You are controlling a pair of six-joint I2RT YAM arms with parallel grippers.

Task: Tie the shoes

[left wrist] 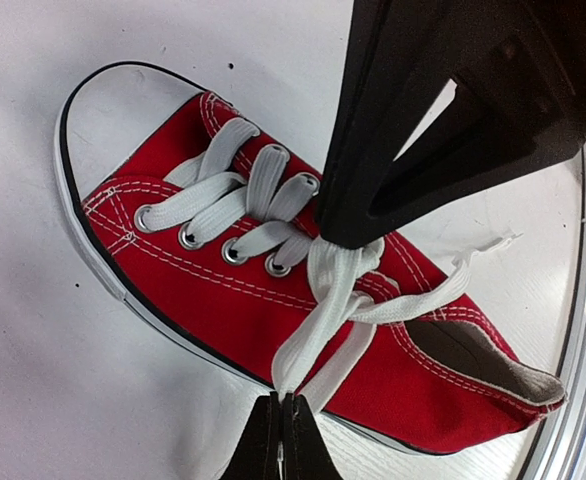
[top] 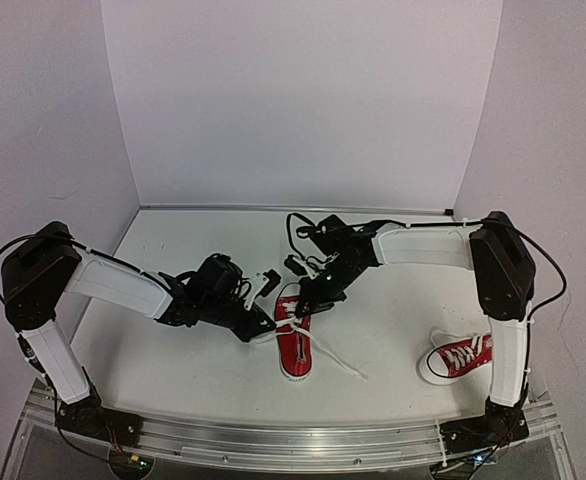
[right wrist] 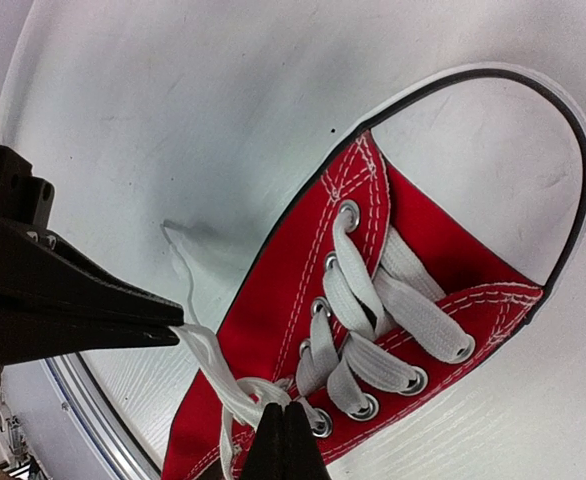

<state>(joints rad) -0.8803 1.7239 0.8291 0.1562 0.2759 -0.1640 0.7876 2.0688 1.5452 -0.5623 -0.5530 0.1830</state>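
Note:
One red shoe with a white toe cap lies mid-table, toe toward the back wall. In the left wrist view my left gripper is shut on a folded loop of its white lace, pulled out over the shoe's side. My right gripper is shut on the lace crossing just below the lowest eyelets of the shoe. From above, the left gripper and right gripper meet over the shoe's laces. The second shoe lies at the right, beside the right arm's base.
A loose lace end trails from the middle shoe toward the near right. The metal rail runs along the table's near edge. White walls close the back and sides.

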